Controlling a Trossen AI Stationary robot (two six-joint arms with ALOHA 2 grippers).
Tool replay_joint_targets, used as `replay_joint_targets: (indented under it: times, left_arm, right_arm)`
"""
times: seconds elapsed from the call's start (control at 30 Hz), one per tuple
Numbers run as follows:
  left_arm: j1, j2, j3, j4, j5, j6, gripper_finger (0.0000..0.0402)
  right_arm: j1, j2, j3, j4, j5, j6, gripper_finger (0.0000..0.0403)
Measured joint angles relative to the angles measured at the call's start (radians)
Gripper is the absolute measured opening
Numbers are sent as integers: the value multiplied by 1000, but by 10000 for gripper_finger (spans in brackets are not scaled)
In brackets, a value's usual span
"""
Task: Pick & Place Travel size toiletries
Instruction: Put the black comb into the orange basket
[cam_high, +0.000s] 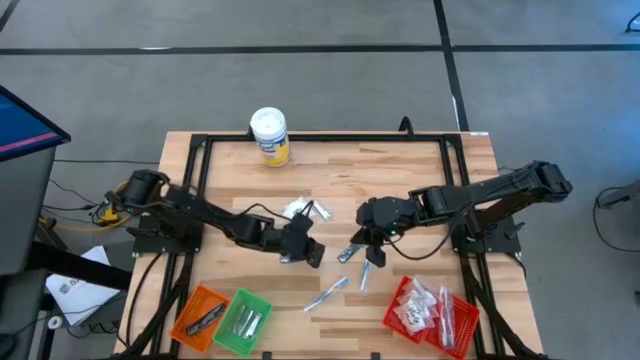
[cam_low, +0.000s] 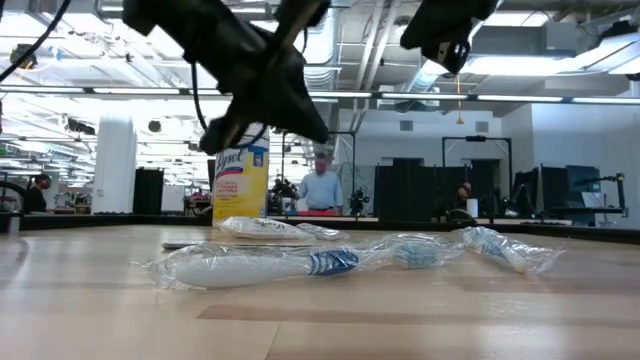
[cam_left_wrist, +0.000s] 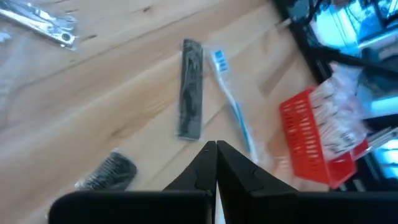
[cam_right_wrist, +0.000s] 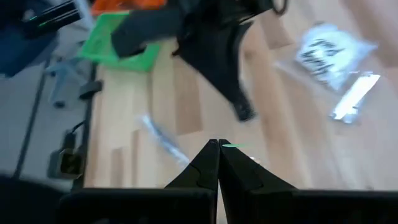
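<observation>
Nearest to the low camera lies a wrapped toothbrush, flat on the table, with a second wrapped one behind it. You see that both grippers hang above the wood and carry nothing.

Your left gripper has its fingers clenched tip to tip, empty. Just ahead of these fingers lie a dark flat stick and a toothbrush side by side, almost touching; a dark comb-like item lies to one side, close to the fingers. Farther beyond is the red basket, already full of white sachets, so I think sachets go there.

Your right gripper is also clenched and empty. A slim silvery stick lies just beside its fingertips. Past them stands the left arm, and this blocks the straight way to the green basket. A white sachet and a silvery tube lie apart, off to the side.

From above, the loose toiletries are scattered between the two grippers and the baskets, so they probably wait for sorting. The orange basket holds a dark item. The yellow canister stands well apart and disturbs nothing.

You must open the fingers before any pick. The two grippers are near each other, so a collision is the main risk, in my judgement.
</observation>
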Motion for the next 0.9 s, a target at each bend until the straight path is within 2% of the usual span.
replay_joint_targets:
  times: [0.1, 0.2, 0.33, 0.47, 0.63, 0.7, 0.8, 0.9]
  left_arm:
    - [-27, -13, 0, -44, -26, -53, 0]
    - [-61, -13, 0, -167, -30, -120, 0]
    - [-124, -13, 0, -293, -31, -187, 0]
    - [-181, -13, 0, -331, -30, -188, 0]
    - [-249, -13, 0, -367, -46, -205, 0]
    - [-275, -13, 0, -415, -80, -223, 0]
    - [-300, -14, -26, -441, -107, -294, 0]
    - [-309, -33, -57, -433, -116, -320, 0]
  right_arm:
    - [-4, 0, 0, 1, -22, -42, 0]
    - [-17, 4, 0, 24, -27, -63, 0]
    - [-40, 43, -4, 95, -133, -71, 0]
    - [-45, 125, -1, 232, -199, -69, 0]
    - [-50, 255, 0, 469, -346, 44, 0]
    - [-51, 299, 1, 551, -341, 85, 0]
    - [-51, 313, 2, 584, -286, 131, 0]
    - [-52, 294, -2, 568, -258, 102, 0]
